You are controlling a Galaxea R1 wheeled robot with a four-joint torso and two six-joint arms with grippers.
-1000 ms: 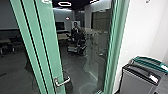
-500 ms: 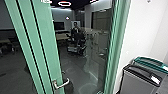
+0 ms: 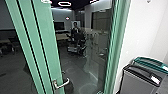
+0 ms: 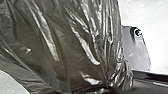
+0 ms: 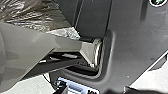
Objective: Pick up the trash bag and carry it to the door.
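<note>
1. In the head view, a green-framed door is seen in front of the robot, with its handle low and near. A dim room and a person are seen beyond the glass. To the right, one bin is placed against the white wall, so sideways room there is judged to be limited.
2. In the left wrist view, the trash bag is shown large and very close, so the left hand is judged to be the nearer one. Long folds are drawn together towards one end; the long axis is probably marked by them. Whether the bag is pinched by this hand cannot be told.
3. In the right wrist view, part of the bag is seen beyond the robot's grey bar. The state of the right hand cannot be told, nor can any supporting surface.
</note>
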